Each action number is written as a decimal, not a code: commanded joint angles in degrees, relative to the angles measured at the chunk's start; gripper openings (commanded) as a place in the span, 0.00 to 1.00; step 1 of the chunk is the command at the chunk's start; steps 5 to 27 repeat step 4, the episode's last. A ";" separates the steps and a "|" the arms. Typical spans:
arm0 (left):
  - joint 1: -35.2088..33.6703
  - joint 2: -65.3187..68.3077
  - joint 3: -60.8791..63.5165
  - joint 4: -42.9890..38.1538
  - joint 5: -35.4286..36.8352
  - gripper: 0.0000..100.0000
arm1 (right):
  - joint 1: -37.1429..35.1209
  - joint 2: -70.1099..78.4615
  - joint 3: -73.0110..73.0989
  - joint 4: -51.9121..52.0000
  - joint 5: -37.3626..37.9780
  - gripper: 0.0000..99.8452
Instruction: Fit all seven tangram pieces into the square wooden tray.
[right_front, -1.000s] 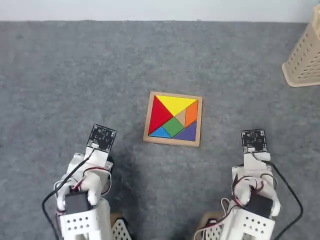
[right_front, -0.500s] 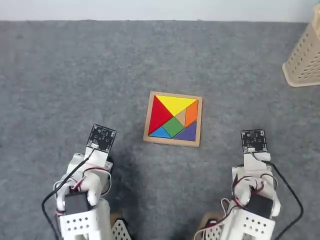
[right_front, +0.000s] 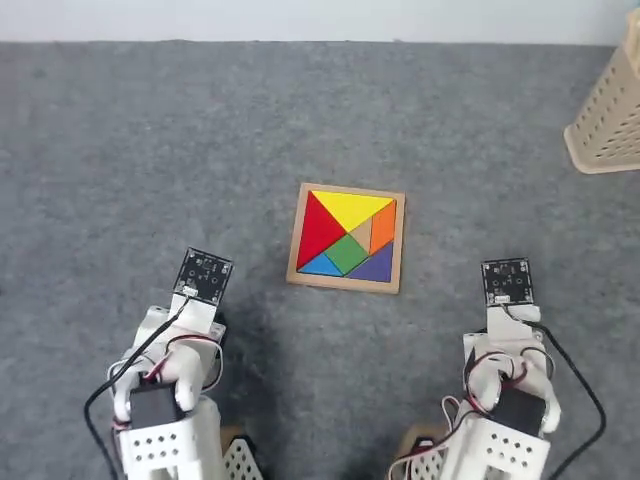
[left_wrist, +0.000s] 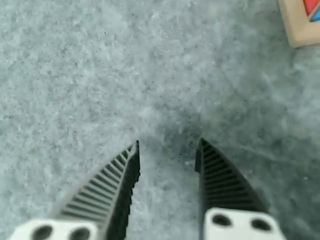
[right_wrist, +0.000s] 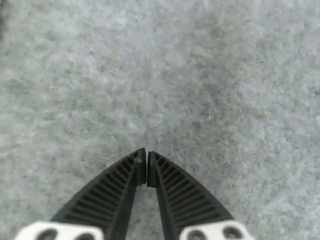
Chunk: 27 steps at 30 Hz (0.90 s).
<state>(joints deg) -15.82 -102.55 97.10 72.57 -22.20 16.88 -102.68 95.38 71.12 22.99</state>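
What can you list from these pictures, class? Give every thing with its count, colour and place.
wooden tray: one, pale wood, middle of the table.
tangram pieces: seven, red, yellow, orange, green, blue, purple and tan, all flat inside the tray.
perforated basket: one, cream, far right edge.
table cover: one, grey, under everything.
left arm, right arm: two, white, near edge.
left gripper: one, black, open, over bare cover.
right gripper: one, black, shut, over bare cover.
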 joint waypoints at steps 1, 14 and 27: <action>0.18 -0.62 -0.31 0.18 0.26 0.18 | 0.92 0.13 1.14 0.75 0.79 0.01; 0.18 -0.62 -0.31 0.18 0.26 0.18 | 0.92 0.13 1.14 0.75 0.79 0.01; 0.18 -0.62 -0.31 0.18 0.26 0.18 | 0.92 0.13 1.14 0.75 0.79 0.01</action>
